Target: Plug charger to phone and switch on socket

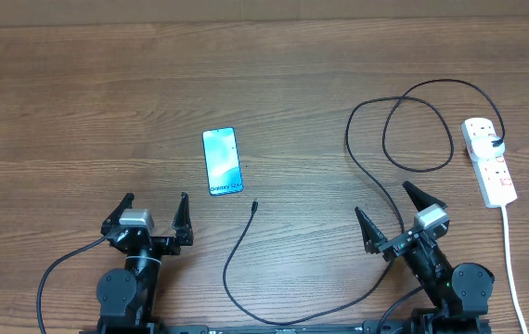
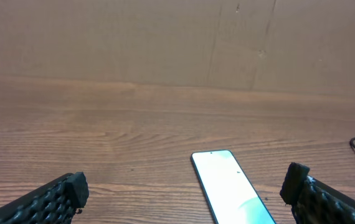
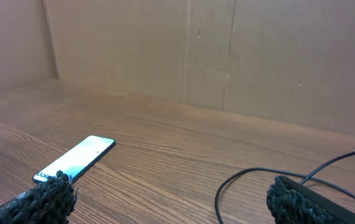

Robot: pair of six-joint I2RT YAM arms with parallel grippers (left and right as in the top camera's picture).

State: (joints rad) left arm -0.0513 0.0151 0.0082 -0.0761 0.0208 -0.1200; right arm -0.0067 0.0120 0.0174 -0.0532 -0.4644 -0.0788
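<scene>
Left gripper [image 1: 155, 202] is hovering at the near edge of the table [image 1: 79, 102], jaws spread wide, holding nothing. Right gripper [image 1: 382, 199] is doing the same, jaws fully apart and empty. The charger [image 1: 347, 139] cable is running across the table between the right fingers in the overhead view (contact unclear). Its connector tip [image 1: 255, 205] is lying free between the two arms, just short of the phone [image 1: 222, 160] and not touching it. The phone is lying flat, screen up, slightly ahead and to the right of the left gripper. Farther out, the cable is looping to the socket [image 1: 489, 162] at far right, ending at a black plug on its far end. The white cord [image 1: 510, 260] is trailing back toward the near edge.
</scene>
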